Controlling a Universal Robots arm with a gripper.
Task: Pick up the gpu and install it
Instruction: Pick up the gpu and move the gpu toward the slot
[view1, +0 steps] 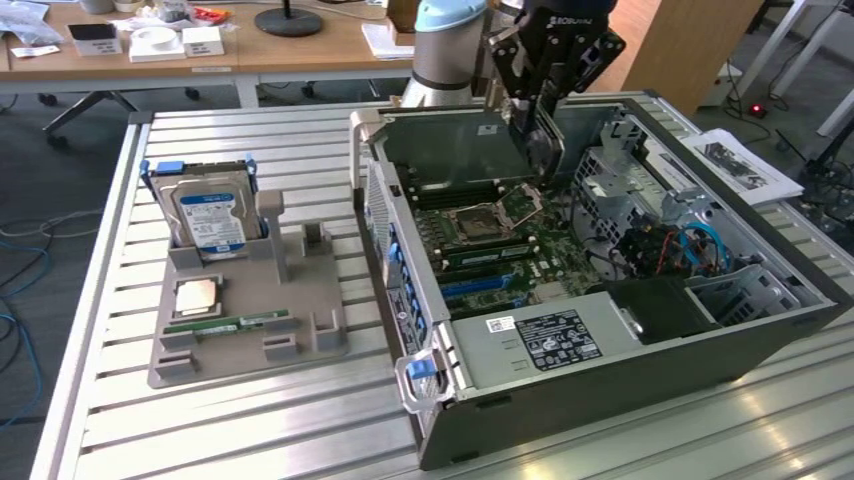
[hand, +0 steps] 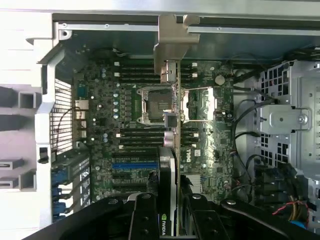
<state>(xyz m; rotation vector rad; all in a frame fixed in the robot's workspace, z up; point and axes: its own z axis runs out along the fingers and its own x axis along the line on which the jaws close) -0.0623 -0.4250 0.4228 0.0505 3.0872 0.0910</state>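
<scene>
- The black jaws are clenched on the gpu (hand: 167, 192), a thin, flat, dark grey-black rectangular card, one finger (hand: 145, 217) on each face.
- The wrist view shows the card edge-on: a narrow dark strip with a green-white logo near the grip and a bright, bent metal bracket (hand: 170, 42) at its far end.
- The gpu hangs on edge above the open dark grey computer case (view1: 801, 290), over the green motherboard (view1: 534, 255), with its edge crossing the silver square processor socket (hand: 155, 105).
- Its lower edge does not touch the board.
- Well apart, on the slatted metal tabletop (view1: 267, 420), a grey holder (view1: 300, 300) carries an upright silver hard drive with a blue-white label (view1: 211, 220) and a narrow green memory stick (view1: 240, 325).
</scene>
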